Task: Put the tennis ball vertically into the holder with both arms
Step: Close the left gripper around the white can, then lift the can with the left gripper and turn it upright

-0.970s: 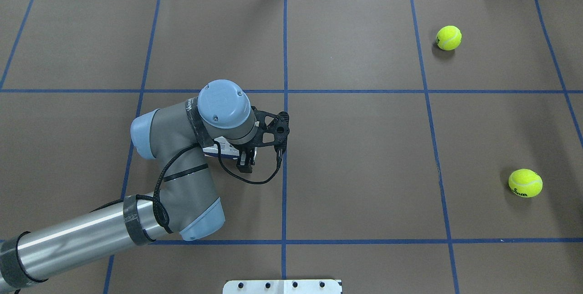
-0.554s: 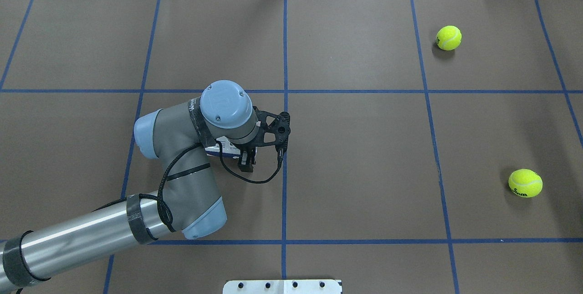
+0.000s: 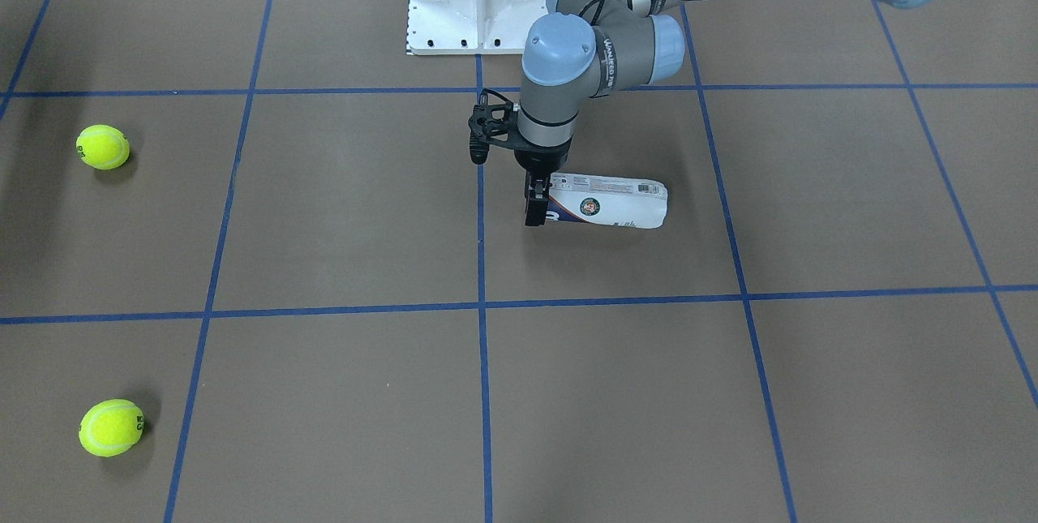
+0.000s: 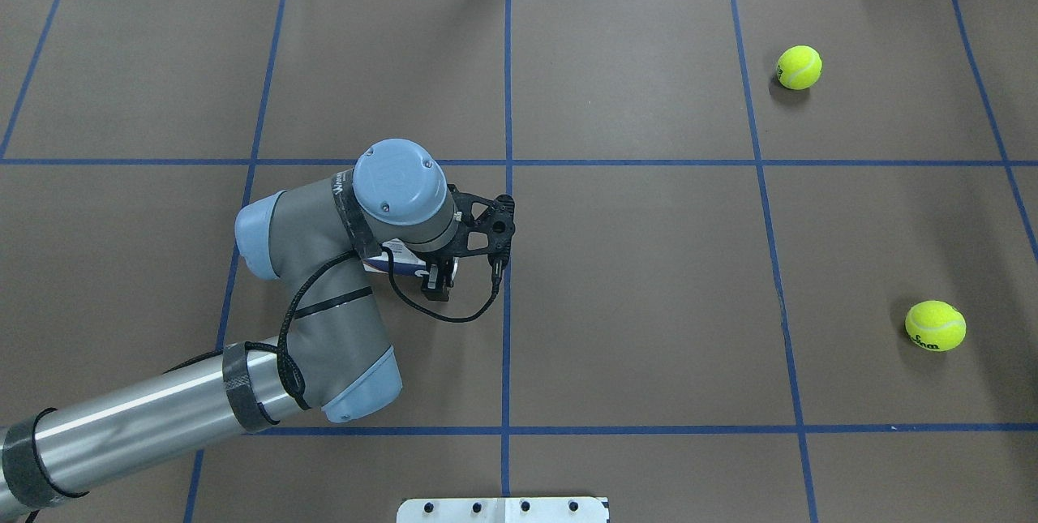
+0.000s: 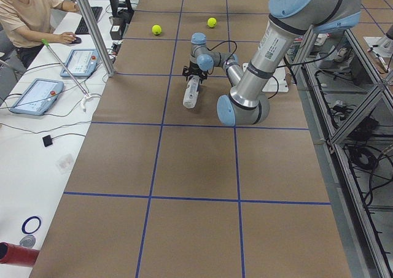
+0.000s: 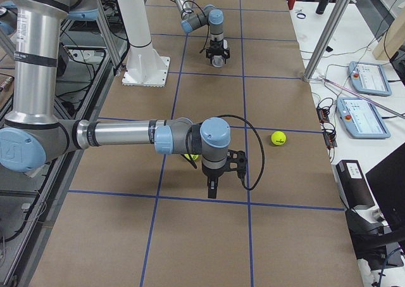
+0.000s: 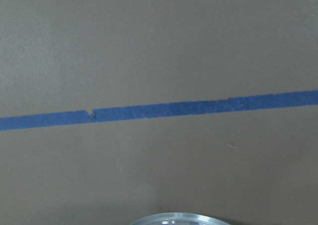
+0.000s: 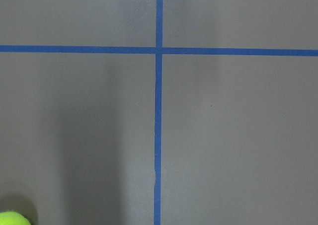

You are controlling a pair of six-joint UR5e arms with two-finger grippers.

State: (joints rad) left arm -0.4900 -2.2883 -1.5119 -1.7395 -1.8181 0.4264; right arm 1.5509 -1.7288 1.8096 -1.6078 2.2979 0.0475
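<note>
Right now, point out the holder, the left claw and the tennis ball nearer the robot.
holder (image 3: 620, 200), exterior front-facing view, on its white label.
left claw (image 3: 535, 219), exterior front-facing view, between its fingertips.
tennis ball nearer the robot (image 3: 103, 147), exterior front-facing view, on its middle.

Seen from above, the left arm (image 4: 324, 263) covers most of the holder (image 4: 405, 265) beside the left gripper (image 4: 438, 286). Whether its jaws pinch the holder is too small to tell. The right gripper (image 6: 212, 189) is likewise unreadable, and just behind it a tennis ball (image 6: 192, 156) is half hidden.
</note>
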